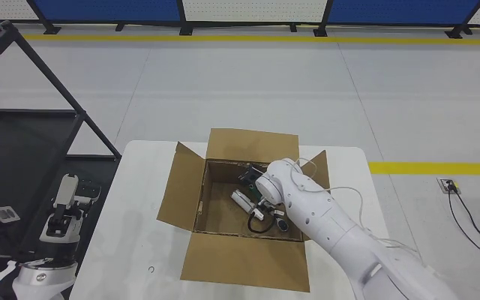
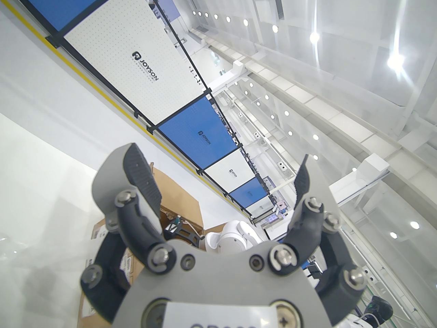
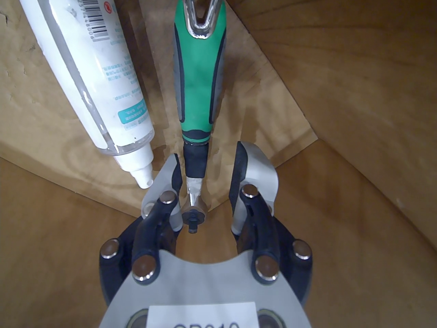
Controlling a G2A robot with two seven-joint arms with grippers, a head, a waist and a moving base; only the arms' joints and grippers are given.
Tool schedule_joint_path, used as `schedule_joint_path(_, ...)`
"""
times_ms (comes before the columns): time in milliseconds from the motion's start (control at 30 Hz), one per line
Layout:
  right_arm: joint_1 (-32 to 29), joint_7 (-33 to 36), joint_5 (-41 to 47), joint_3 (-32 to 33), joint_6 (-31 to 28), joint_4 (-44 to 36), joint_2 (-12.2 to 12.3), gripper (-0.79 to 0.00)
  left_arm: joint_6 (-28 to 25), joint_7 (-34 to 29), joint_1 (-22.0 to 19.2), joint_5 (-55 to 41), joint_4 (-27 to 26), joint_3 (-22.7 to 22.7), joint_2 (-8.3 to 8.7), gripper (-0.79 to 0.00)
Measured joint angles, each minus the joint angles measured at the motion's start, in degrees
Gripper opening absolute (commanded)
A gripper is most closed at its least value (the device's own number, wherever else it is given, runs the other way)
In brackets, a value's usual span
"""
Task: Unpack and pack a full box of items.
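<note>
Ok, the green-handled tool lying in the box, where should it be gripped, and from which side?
Probably the slim black neck of the green-handled tool, taken from straight above: it lies flat on the box floor, and the neck is narrower than the bulging handle. The open right hand straddles that neck; the bottle lies close alongside.

Pale grey floor — yellow line, blue-and-white panels behind.

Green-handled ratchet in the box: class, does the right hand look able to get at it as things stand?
Probably yes: the right hand sits open inside the box, its fingers straddling the neck of the ratchet; the bottle lies beside, clear of it.
</note>
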Motion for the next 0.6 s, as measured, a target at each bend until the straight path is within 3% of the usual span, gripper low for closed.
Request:
schedule_joint_path(100, -0.1, -0.4, -0.1, 0.1, -0.3, 0.9, -0.4, -0.486, 0.0, 0.0, 0.0, 0.0, 0.0, 0.0, 0.0, 0.0)
schedule_joint_path(600, -0.3, -2.3, -0.3, 0.9, -1.5, 5.5, -2.4, -0.542, 0.0, 0.0, 0.0, 0.0, 0.0, 0.0, 0.0, 0.0)
